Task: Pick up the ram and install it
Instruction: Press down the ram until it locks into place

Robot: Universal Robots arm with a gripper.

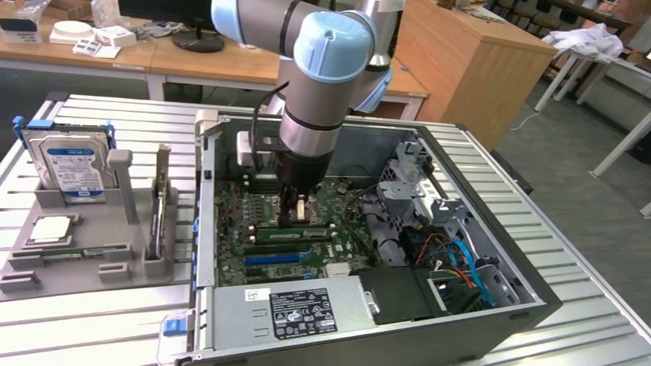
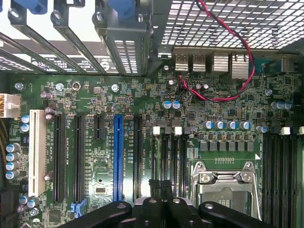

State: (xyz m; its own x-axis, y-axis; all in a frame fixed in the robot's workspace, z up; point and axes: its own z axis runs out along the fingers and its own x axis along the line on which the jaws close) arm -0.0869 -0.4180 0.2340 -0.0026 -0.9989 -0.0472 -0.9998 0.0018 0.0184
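Ribbed metal tabletop [image 1: 91, 320] carries everything, and nearest on it lies an open computer case [image 1: 529, 297] on its side. At the case's front edge sits the grey power supply [image 1: 295, 309] with a black label. Beside it, toward the exterior view's right, there is a tangle of blue, orange and red cables [image 1: 463, 259]. Behind those spreads the green motherboard [image 1: 239, 221] with a blue slot [image 1: 274, 258] and several black ones. The ram [image 1: 305, 227] stands upright in a slot near the board's middle, directly under the gripper [image 1: 298, 207]. The gripper's fingers are pressed together with nothing between them, and I cannot tell whether they touch the stick. From the wrist view the closed gripper [image 2: 161, 186] hangs over narrow slots, with the silver processor socket [image 2: 225, 190] just beside them. A red wire [image 2: 223, 28] loops near the rear ports. A metal drive cage [image 1: 412, 179] stands at the case's far right side, close to the arm [image 1: 315, 76]. Outside the case, on the exterior view's left, a grey tray [image 1: 61, 278] holds a second green stick [image 1: 72, 252] lying in its groove. A square silver chip [image 1: 51, 229] sits behind that stick, with a thin card [image 1: 160, 206] standing on edge near the case wall. A hard drive [image 1: 72, 164] stands upright farthest back in the tray. Beyond stand wooden desks [image 1: 203, 65] and a wooden cabinet [image 1: 468, 53].
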